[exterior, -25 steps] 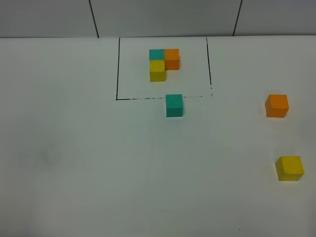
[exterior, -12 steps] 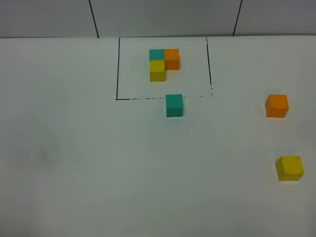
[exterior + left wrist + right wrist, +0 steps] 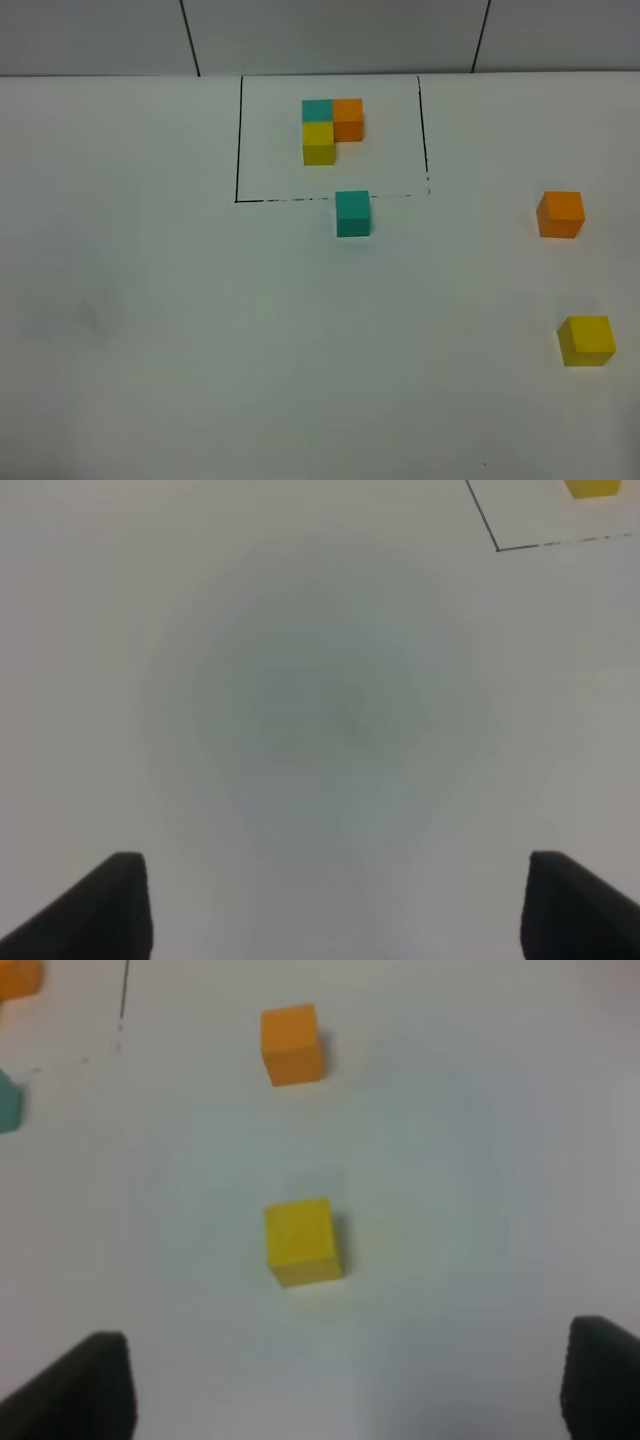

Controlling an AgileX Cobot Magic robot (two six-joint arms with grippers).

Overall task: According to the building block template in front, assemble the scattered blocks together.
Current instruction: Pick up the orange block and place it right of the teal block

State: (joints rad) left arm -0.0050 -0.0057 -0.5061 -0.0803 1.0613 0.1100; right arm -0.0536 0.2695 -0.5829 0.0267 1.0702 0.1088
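**A:** High camera first. The building block template (image 3: pixel 332 128) sits at the far middle of the white tabletop (image 3: pixel 200 350). Its teal and orange cubes are side by side, and the yellow one is in front of the teal. All three touch, and they lie inside the black rectangle (image 3: pixel 238 140).

**B:** And the loose ones?

**A:** The teal block (image 3: pixel 352 213) is right at the rectangle's near line, below the template. The orange block (image 3: pixel 560 214) is well off to the right. The yellow block (image 3: pixel 586 340) is also on the right, nearer the camera. None of the three touch each other.

**B:** Over to the left wrist!

**A:** The left claw (image 3: pixel 340 910) has its two dark fingers spread wide with nothing between them, only bare tabletop ahead. A corner of the black rectangle and a sliver of the template's yellow cube (image 3: pixel 592 487) peek in at the frame's edge.

**B:** Right wrist?

**A:** The right claw (image 3: pixel 340 1385) is spread wide too, pinching nothing. The yellow block lies ahead of it, centred between the two fingers and clear of both. The orange block sits beyond that, and the teal block is cut off at the frame's edge.
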